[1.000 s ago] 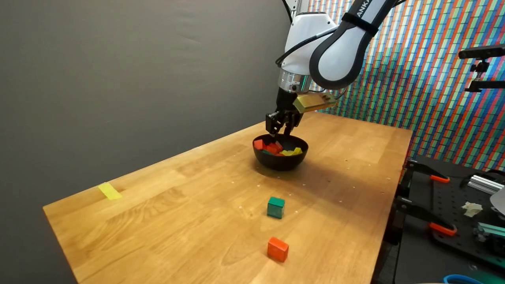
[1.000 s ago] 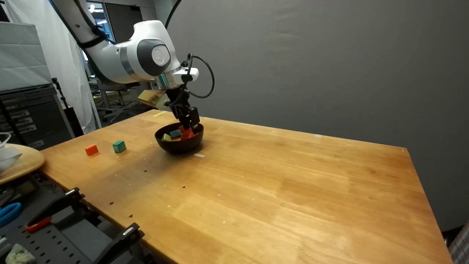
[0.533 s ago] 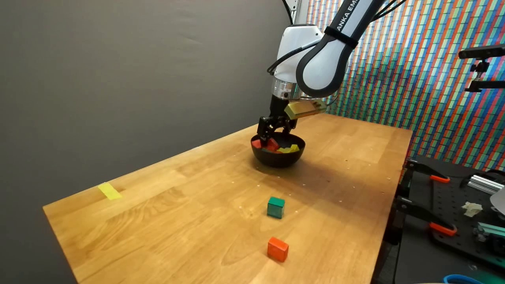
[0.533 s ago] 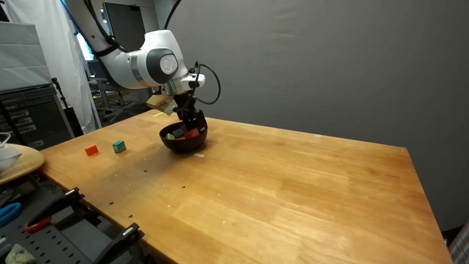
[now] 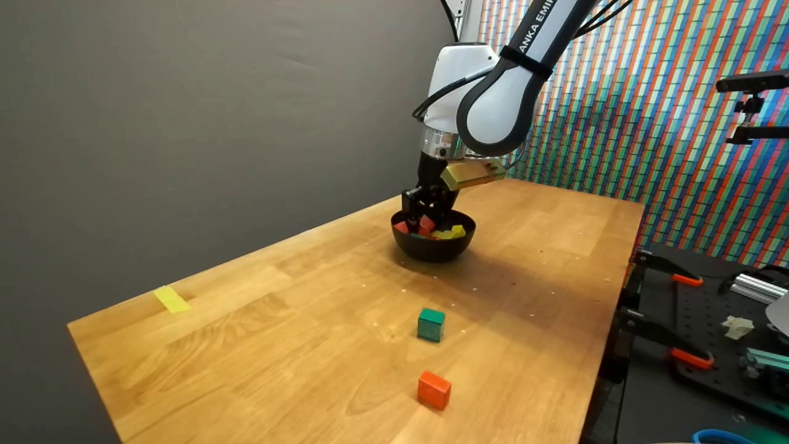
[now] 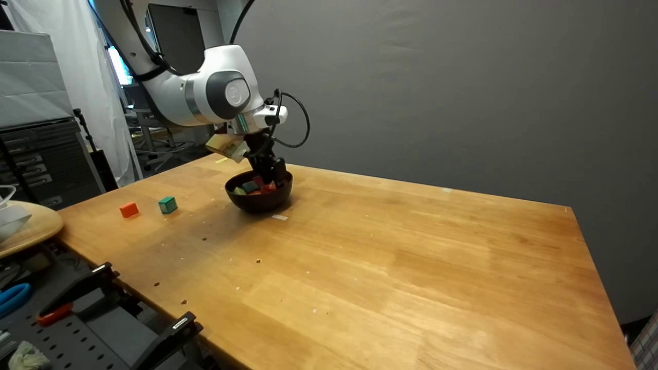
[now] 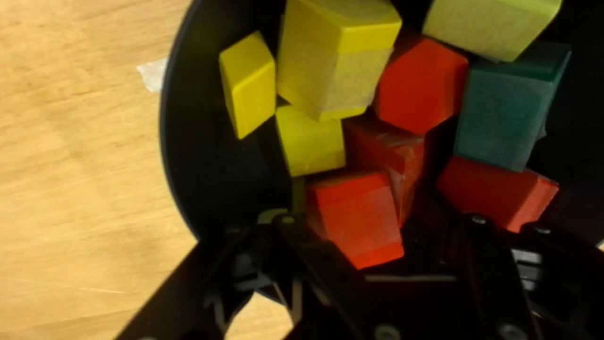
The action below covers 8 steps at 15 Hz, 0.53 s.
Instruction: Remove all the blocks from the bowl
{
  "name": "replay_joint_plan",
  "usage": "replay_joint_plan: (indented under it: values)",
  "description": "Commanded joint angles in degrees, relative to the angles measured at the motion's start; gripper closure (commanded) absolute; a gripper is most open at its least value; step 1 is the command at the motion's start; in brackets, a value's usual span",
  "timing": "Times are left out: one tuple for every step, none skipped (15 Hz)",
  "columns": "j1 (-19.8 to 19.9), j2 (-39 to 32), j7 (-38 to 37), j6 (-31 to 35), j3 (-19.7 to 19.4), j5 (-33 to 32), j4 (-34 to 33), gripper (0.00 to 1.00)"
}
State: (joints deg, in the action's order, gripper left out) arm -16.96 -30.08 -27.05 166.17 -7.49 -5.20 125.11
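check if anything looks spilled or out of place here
The black bowl stands upright, but a crumpled pale scrap on the perforated black plate beside the wooden table looks odd, like stray litter rather than equipment.

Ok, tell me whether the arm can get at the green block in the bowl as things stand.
Probably not without the gripper moving over: in the wrist view the green block lies outside its jaws, with a red block in between and a yellow block overlapping the green one's far edge.
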Motion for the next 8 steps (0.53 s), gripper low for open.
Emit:
replay_joint_plan:
  values:
    - [0.43, 0.14, 1.72, 0.55, 0.91, 2.08, -0.17, 0.66]
    - [0.95, 1.54, 2.18, 0.23, 1.59, 2.54, 0.70, 0.66]
    - [0.54, 2.78, 1.97, 0.32, 1.19, 2.33, 1.66, 0.66]
    - [0.05, 4.44, 1.78, 0.73, 0.67, 2.00, 2.96, 0.66]
    - [-0.50, 5.62, 1.39, 1.08, 0.08, 1.60, 3.88, 0.66]
    - [-0.75, 7.33, 1.06, 1.54, -0.25, 1.43, 5.13, 0.66]
    - [-0.99, 8.79, 0.77, 1.95, -0.58, 1.14, 6.15, 0.66]
    - [-1.68, 10.62, 0.14, 2.23, -1.44, 0.40, 7.47, 0.66]
